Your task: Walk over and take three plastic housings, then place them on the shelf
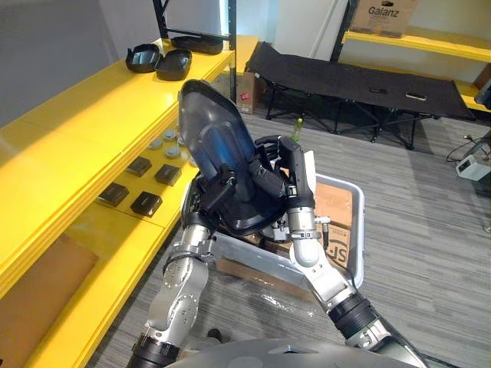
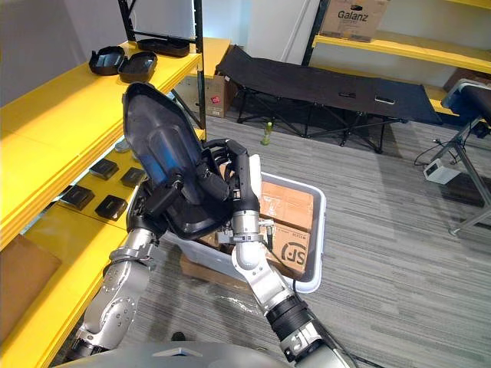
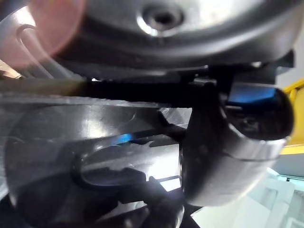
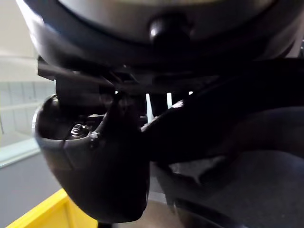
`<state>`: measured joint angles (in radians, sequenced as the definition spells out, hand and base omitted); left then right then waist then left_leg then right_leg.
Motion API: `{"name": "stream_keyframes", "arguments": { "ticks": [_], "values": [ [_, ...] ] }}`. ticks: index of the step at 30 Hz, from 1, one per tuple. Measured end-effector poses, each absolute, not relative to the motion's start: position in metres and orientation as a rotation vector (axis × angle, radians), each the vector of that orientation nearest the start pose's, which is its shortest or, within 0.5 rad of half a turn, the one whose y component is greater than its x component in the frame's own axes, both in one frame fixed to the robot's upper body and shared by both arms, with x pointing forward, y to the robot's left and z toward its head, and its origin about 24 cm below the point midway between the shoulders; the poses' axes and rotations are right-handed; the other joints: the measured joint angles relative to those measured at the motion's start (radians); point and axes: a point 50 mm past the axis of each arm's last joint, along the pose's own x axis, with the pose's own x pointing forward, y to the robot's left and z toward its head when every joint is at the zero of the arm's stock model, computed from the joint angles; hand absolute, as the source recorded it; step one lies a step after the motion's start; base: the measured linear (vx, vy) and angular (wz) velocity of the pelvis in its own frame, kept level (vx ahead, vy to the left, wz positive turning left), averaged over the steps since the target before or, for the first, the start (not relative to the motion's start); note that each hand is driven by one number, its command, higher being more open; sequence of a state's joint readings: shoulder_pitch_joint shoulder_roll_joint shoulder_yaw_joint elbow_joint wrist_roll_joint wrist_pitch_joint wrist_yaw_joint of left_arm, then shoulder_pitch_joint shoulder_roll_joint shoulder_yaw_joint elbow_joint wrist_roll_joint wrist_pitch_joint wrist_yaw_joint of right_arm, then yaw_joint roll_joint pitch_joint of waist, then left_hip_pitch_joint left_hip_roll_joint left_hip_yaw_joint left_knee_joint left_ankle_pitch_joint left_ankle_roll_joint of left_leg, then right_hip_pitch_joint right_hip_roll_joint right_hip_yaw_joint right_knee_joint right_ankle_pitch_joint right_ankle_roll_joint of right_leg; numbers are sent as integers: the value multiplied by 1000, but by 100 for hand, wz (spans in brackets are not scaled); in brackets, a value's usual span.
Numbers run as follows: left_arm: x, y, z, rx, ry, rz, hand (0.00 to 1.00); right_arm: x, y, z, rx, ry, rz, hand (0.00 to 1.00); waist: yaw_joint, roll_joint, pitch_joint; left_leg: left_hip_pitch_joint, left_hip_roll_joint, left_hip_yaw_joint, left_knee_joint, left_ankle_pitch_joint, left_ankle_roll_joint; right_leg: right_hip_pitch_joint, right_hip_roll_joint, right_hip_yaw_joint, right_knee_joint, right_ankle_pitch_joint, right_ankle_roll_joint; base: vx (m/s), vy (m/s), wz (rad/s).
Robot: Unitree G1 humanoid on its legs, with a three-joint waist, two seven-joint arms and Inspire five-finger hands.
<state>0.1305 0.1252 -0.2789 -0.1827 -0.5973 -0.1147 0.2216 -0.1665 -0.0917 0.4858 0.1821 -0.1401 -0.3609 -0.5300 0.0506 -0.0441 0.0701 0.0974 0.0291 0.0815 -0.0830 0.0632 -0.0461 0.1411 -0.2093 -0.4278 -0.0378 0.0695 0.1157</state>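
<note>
While left robot hand [image 1: 217, 188] and right robot hand [image 1: 285, 175] curl round the housing [image 1: 217, 138], pass it over to the left hand.

Left arm [image 1: 180, 284]: enters from the lower left, bent at the elbow, forearm angled up and forward.
Left hand [image 1: 221, 188]: raised at chest height, fingers curled on the lower inner face of a black housing [image 1: 211, 134].
Right arm [image 1: 330, 280]: enters from the lower right, forearm slanting up and inward toward the left hand.
Right hand [image 1: 295, 172]: held upright just beside the left, fingers hooked over the same housing's near rim, black thumb [image 1: 309, 165] lying across the housing's face.
Both hands close together, clamped on opposite sides.
</note>
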Motion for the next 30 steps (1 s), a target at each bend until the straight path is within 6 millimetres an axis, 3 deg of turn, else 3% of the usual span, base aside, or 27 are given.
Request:
{"name": "stream_keyframes", "arguments": {
  "ticks": [5,6,13,15,20,25,30],
  "values": [
    [222,127,55,-522,-39,41,0,252,-58,66,-90,-376,51,0,-6,0,0,0,2,0,0,-4,-5,-4,1,-5,1,-7,-10,-7,1,0],
    [222,128,54,-520,-38,45,0,252,-58,66,-89,-374,52,100,-6,0,0,0,2,0,0,-4,-6,-6,1,-5,1,-8,-10,0,0,0],
    [219,130,53,-506,-34,131,0,231,-51,52,-67,-329,96,100,-5,-8,-5,-1,3,0,0,-3,-4,-7,3,-6,-1,-7,-10,0,0,0],
    [219,129,57,-557,-64,192,0,224,-47,45,-66,-303,122,100,-8,-11,-6,-1,3,-1,0,-3,-4,-7,3,-5,-1,-6,-7,0,0,0],
    [217,137,76,-440,-201,315,0,222,-48,53,16,-295,101,100,-14,-15,-5,0,3,0,1,-4,-4,0,3,-5,-1,-5,-6,0,0,0],
    [206,165,107,-128,-437,590,0,223,-83,79,310,-309,-23,100,-26,-15,-4,15,7,23,16,-33,-12,0,4,21,1,-9,-11,-6,7,-15],
    [199,178,117,131,-555,742,0,223,-133,82,516,-309,-167,100,-29,-14,-3,17,14,41,18,-36,-13,-5,6,33,1,-12,-15,-7,3,-9]
  ]
}}
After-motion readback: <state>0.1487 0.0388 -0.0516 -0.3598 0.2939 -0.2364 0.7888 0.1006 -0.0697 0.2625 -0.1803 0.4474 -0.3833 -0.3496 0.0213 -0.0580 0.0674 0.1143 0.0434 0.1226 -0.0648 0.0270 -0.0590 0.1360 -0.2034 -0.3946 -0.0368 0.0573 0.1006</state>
